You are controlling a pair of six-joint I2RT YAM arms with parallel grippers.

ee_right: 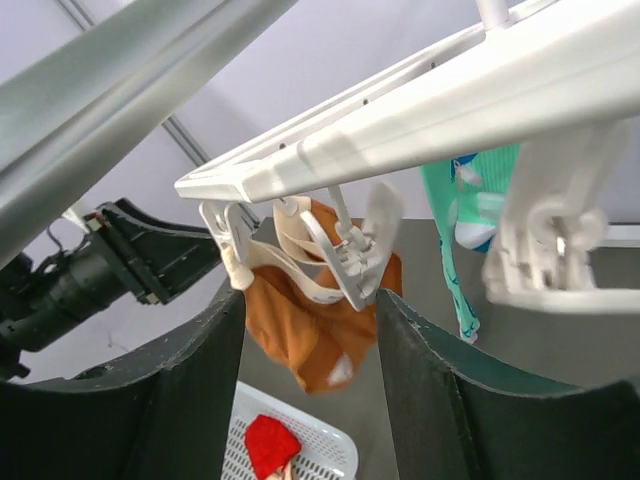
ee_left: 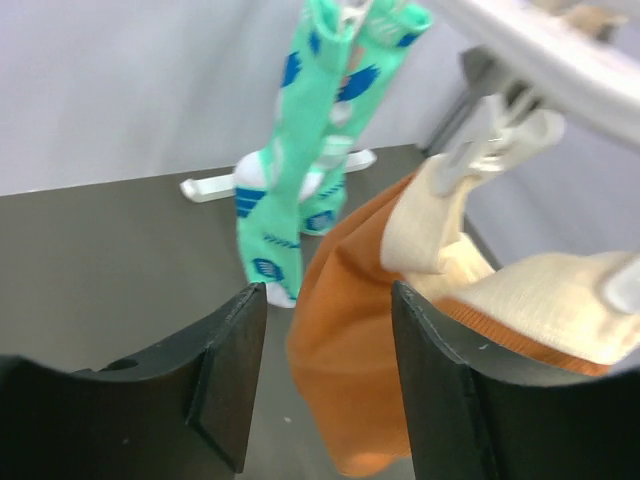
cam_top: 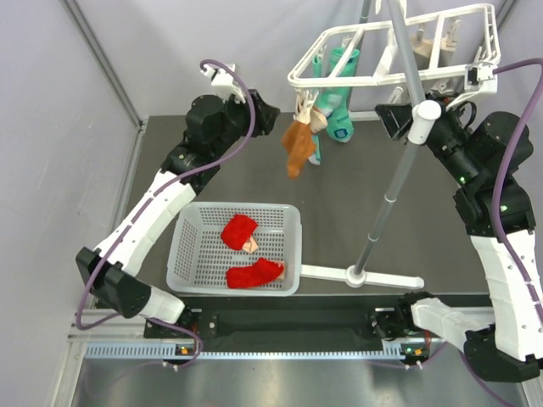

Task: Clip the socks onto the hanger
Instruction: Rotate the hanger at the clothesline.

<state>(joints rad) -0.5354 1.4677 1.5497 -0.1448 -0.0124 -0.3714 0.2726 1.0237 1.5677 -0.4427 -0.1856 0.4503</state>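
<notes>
From above, the white plastic rectangular hanger (cam_top: 399, 47) stands on its tall grey metal pole (cam_top: 392, 182) over the dark bench (cam_top: 230, 158). The mint-green socks (cam_top: 341, 114) with white patches hang clipped under the hanger's left end, with an orange-brown sock (cam_top: 298, 146) just beside them. The red socks (cam_top: 239, 231) with tan toes both lie well below the hanger, in a white perforated plastic basket (cam_top: 188, 254). The left gripper (cam_top: 270, 114) hovers just left of the hanger's left end and the right gripper (cam_top: 389, 117) just under its middle. In the left wrist view, the left gripper's jaws stand parted and grasp nothing. The orange-brown sock shows in the gap between them, and its beige cuff hangs from the small white clips (ee_left: 487, 150) under the hanger. The mint-green socks hang further along the hanger. In the right wrist view, the right gripper is likewise released and empty, its jaws apart just beneath the clips on the hanger's near rail. I judge the mint pair done and the red pair not yet begun. The next move calls for one arm to stay up at the hanger and work at the clips by the orange-brown sock. It should later lift a red sock to a free clip, which the other gripper squeezes open.
</notes>
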